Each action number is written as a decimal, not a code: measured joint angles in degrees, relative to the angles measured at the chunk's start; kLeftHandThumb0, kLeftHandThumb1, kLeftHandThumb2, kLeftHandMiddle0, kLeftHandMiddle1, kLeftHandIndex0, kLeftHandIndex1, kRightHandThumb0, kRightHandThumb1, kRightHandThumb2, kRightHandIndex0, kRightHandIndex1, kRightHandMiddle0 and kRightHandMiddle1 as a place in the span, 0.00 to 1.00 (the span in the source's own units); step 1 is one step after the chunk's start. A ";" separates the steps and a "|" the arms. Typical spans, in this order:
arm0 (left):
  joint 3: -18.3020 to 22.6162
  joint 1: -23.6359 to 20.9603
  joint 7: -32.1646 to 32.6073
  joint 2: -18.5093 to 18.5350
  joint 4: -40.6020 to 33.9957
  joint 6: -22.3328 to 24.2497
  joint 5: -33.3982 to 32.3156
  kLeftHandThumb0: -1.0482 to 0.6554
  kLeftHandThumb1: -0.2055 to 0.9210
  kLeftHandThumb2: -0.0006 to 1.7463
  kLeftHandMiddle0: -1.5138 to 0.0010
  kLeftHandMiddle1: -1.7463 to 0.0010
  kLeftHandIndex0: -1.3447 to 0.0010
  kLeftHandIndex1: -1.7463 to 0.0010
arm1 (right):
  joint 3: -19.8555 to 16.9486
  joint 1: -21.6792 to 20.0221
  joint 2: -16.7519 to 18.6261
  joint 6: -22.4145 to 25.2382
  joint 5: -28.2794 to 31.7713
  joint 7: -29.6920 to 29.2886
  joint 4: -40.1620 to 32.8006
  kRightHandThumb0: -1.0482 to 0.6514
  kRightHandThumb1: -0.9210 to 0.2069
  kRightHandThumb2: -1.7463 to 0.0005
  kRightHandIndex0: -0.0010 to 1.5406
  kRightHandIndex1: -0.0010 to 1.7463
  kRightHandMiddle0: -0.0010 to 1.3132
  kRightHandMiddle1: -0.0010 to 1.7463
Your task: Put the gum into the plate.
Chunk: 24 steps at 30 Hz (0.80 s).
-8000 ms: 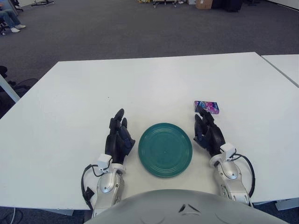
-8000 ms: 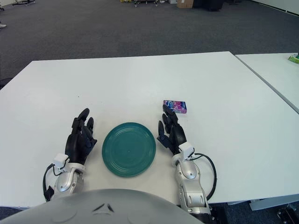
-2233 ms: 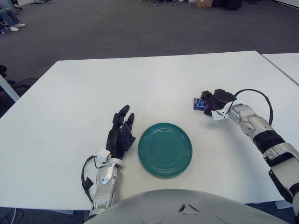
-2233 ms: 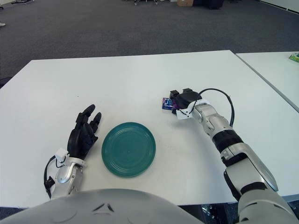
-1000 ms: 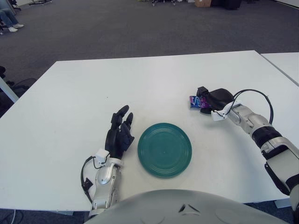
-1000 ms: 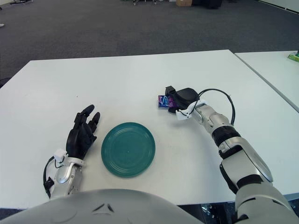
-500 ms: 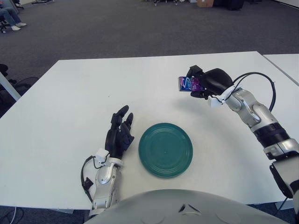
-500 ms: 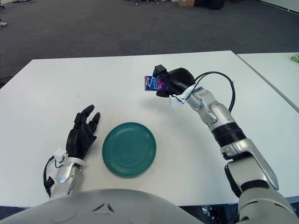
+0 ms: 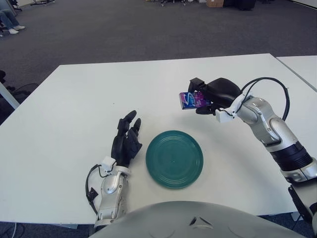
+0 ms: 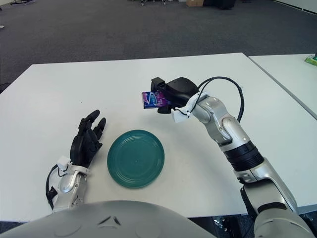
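My right hand [image 9: 205, 97] is shut on a small purple and blue pack of gum [image 9: 188, 100] and holds it in the air, above the table just beyond the far right rim of the plate. The same pack shows in the right eye view [image 10: 151, 99]. The green round plate [image 9: 174, 158] lies flat on the white table near the front edge, with nothing in it. My left hand [image 9: 125, 144] rests on the table just left of the plate, fingers spread and holding nothing.
The white table [image 9: 99, 94] stretches wide around the plate. A second white table [image 10: 292, 74] stands to the right across a narrow gap. Grey carpet lies beyond the far edge.
My right hand has lifted the gum off the table and carried it left and toward me, closer to the plate. The left hand has not moved.
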 measured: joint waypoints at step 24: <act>0.41 -0.98 0.02 -0.61 1.50 0.10 -0.08 0.08 1.00 0.54 0.74 1.00 1.00 0.55 | 5.58 1.54 1.52 -5.17 0.22 12.50 -9.70 0.36 0.00 0.61 0.72 1.00 0.60 1.00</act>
